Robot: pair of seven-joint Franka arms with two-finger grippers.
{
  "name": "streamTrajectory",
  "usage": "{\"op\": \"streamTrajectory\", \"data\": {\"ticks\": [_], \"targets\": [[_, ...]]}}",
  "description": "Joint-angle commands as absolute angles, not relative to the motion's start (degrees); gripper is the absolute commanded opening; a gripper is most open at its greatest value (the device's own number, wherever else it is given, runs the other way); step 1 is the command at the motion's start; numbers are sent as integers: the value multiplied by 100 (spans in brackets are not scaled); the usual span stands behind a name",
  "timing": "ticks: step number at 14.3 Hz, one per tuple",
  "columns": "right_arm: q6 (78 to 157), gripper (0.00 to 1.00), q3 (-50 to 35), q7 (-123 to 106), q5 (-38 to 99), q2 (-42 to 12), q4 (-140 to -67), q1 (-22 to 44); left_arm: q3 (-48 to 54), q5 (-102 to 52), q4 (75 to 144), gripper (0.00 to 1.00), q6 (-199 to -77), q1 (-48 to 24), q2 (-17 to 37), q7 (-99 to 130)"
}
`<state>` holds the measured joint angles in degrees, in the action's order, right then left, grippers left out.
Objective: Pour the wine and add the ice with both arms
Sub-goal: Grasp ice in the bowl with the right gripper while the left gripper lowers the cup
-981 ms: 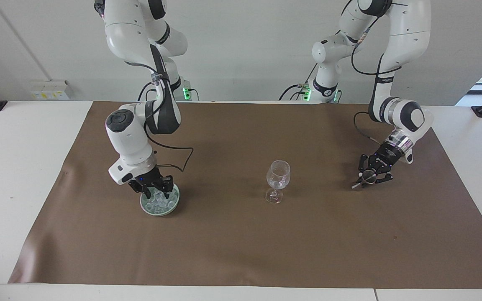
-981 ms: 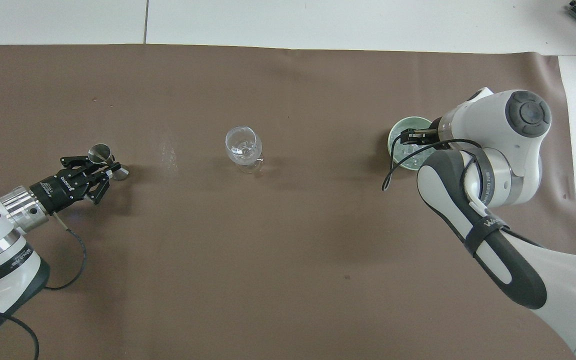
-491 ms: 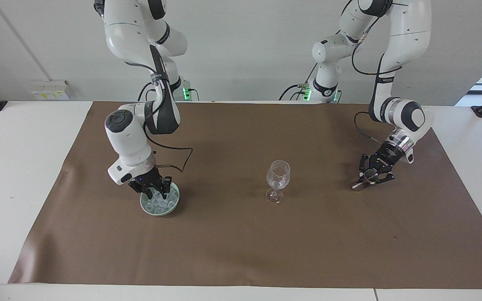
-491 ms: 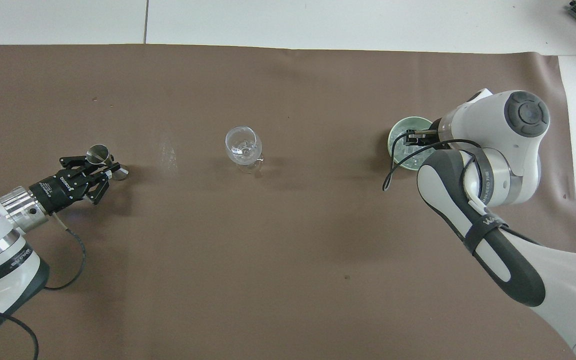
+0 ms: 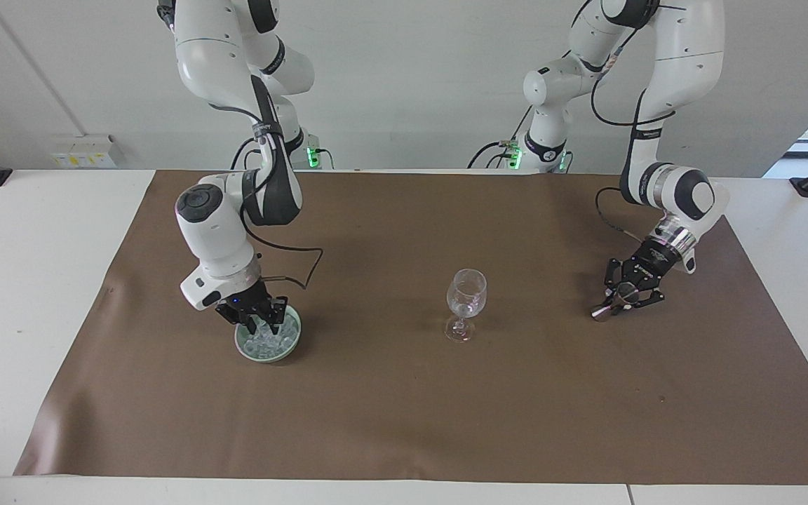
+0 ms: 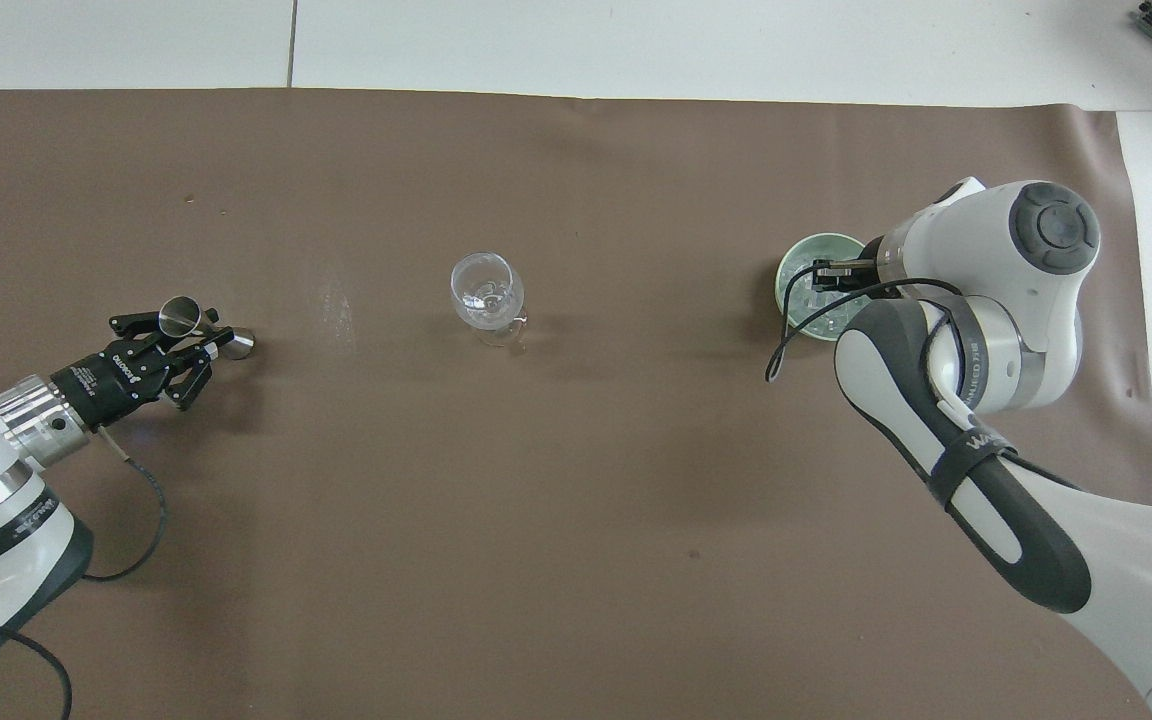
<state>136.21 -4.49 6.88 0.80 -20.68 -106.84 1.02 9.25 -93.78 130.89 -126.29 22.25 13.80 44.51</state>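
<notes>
A clear stemmed glass (image 5: 466,293) (image 6: 484,288) stands mid-table. Toward the right arm's end, a pale green bowl (image 5: 267,356) (image 6: 816,240) holds the ice (image 5: 274,340) (image 6: 821,315), a heap of small clear pieces. My right gripper (image 5: 258,328) (image 6: 816,280) points down into the bowl, its tip among the ice. Whether it holds a piece is hidden. Toward the left arm's end, my left gripper (image 5: 621,303) (image 6: 194,335) is low over the mat, opening around the waist of a small metal jigger (image 5: 600,311) (image 6: 179,316). The jigger is tilted, and its lower end is at the mat.
A brown mat (image 5: 404,421) (image 6: 536,550) covers most of the white table (image 5: 39,280). A faint wet smear (image 6: 336,305) marks the mat between the jigger and the glass. The right arm's elbow and cable (image 6: 966,400) hang over the mat beside the bowl.
The left gripper has drawn back slightly toward its own end of the table, tipping the jigger's upper cup with it. The right gripper has stayed in the bowl, barely shifting.
</notes>
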Motion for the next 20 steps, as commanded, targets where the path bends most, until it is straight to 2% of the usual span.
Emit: {"op": "streamTrajectory", "data": {"ticks": [1, 3, 6, 8, 10, 12, 13, 14, 20], "targets": [[13737, 37, -483, 853, -44, -2092, -10696, 61, 967, -9466, 13078, 33, -12516, 2320, 1441, 4315], [13729, 35, -483, 844, -53, -2092, -10696, 53, 967, -9466, 13078, 35, -12516, 2312, 1441, 4307], [13729, 26, -483, 835, -53, -2092, -10696, 53, 967, -9466, 13078, 47, -12524, 2268, 1441, 4298], [13711, 22, -483, 835, -44, -2092, -10696, 62, 967, -9466, 13078, 69, -12542, 2250, 1433, 4289], [13693, 16, -483, 835, -53, -2092, -10679, 62, 967, -9466, 13078, 72, -12551, 2250, 1433, 4289], [13676, 16, -483, 835, -53, -2092, -10661, 79, 967, -9466, 13078, 75, -12542, 2241, 1433, 4289], [13676, 15, -483, 835, -53, -2092, -10652, 88, 967, -9466, 13078, 83, -12559, 2233, 1433, 4289], [13667, 15, -483, 826, -53, -2083, -10644, 88, 967, -9448, 13087, 100, -12603, 2224, 1415, 4289], [13439, 14, -475, 800, -176, -2013, -10512, 79, 958, -9203, 13069, 100, -12595, 2267, 1354, 4315]]}}
